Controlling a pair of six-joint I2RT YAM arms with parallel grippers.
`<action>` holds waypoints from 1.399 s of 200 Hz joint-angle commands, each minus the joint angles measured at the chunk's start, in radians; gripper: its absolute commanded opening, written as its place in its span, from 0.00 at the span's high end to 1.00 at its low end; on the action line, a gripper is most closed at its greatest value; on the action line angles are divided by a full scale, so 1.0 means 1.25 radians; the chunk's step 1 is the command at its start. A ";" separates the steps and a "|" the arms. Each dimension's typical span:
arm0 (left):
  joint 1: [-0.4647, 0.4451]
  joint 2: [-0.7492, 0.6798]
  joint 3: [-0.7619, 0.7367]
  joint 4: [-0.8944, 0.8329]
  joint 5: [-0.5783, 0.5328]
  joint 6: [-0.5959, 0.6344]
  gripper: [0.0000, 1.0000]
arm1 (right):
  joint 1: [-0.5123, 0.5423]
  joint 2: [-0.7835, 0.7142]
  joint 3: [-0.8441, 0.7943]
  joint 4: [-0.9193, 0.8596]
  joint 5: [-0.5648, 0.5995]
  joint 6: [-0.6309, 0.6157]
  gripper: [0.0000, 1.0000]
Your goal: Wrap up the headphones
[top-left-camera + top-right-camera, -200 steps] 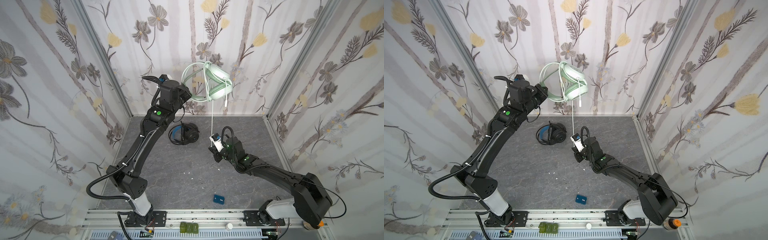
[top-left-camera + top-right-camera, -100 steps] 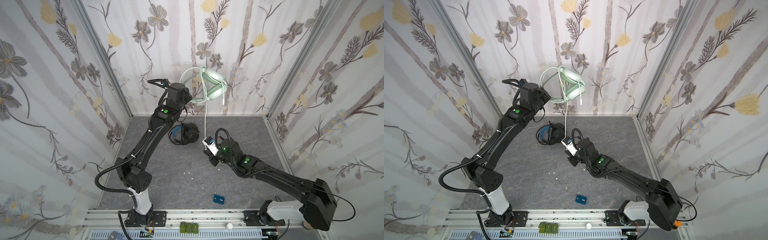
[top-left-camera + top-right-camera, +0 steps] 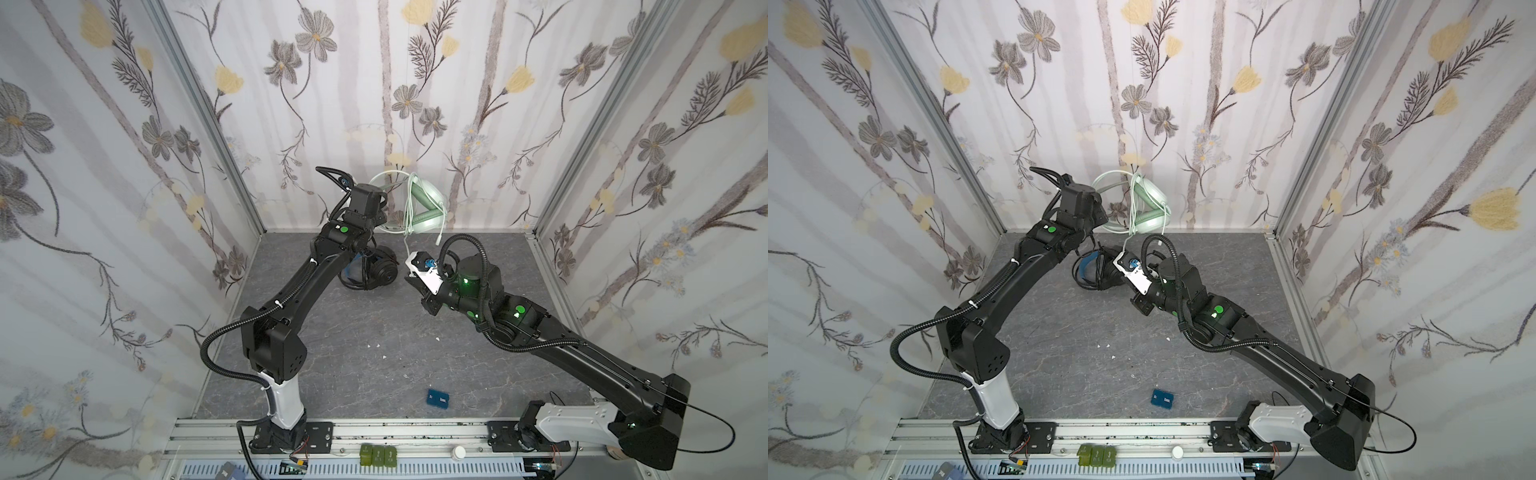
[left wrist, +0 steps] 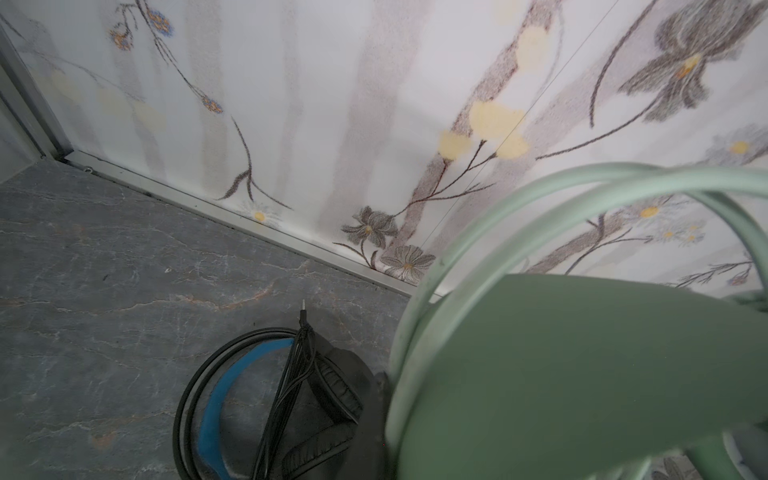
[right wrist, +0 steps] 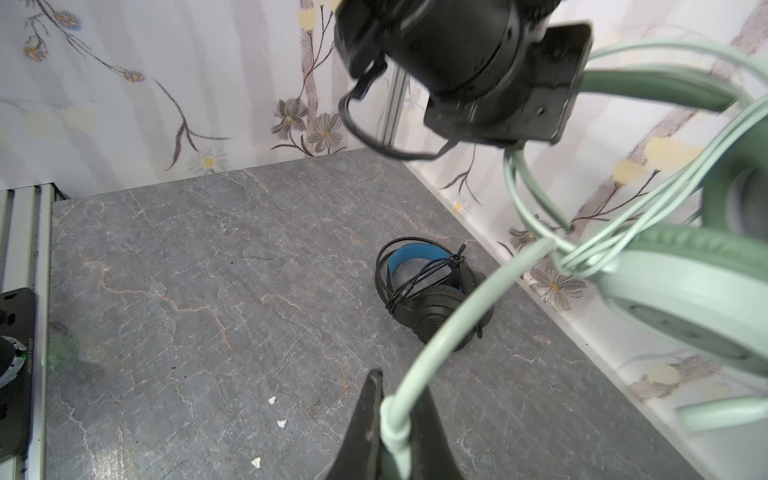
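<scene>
Worktop [image 3: 353, 332]: flat grey slab printed like marbled stone, with pale and rust veins; a few white crumbs [image 3: 377, 344] lie scattered mid-surface.
Walls [image 3: 374, 83]: pale, grainy floral print, with metal posts in the corners.
Mint headphones [image 3: 428, 203]: held in the air close to the back wall, over the worktop's rear edge. They have smooth, round, pale-green cup shells, darker matte-green cushions and a broad flat band.
Pale cable [image 5: 457, 324]: round and rubbery, in the same mint tint. Several turns cross the headset and bunch together by a cup. One strand curves down from that bunch toward the right arm, and the plug end [image 3: 439, 237] hangs free below the cups.
Left fingers [image 3: 382, 205]: closed on the mint band, which juts out from them in the right wrist view.
Right fingers [image 5: 370, 419]: dark tapered wedges pinched together on the pale cable, which kinks between them.
Black headphones [image 3: 376, 270]: lying on the worktop near the back wall, partly hidden by the left arm in both top views. The cups are matte black with wrinkled cushions, and the band has a blue lining. A thin black cord is wound across band and cups, and its metal plug tip [image 4: 303, 307] pokes out.
Blue box [image 3: 438, 400]: small flat rectangle near the worktop's front edge, well apart from both headsets.
</scene>
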 commanded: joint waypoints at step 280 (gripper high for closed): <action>-0.033 -0.312 -0.351 -0.022 0.306 0.378 1.00 | -0.282 0.117 -0.020 0.037 -0.017 -0.019 0.95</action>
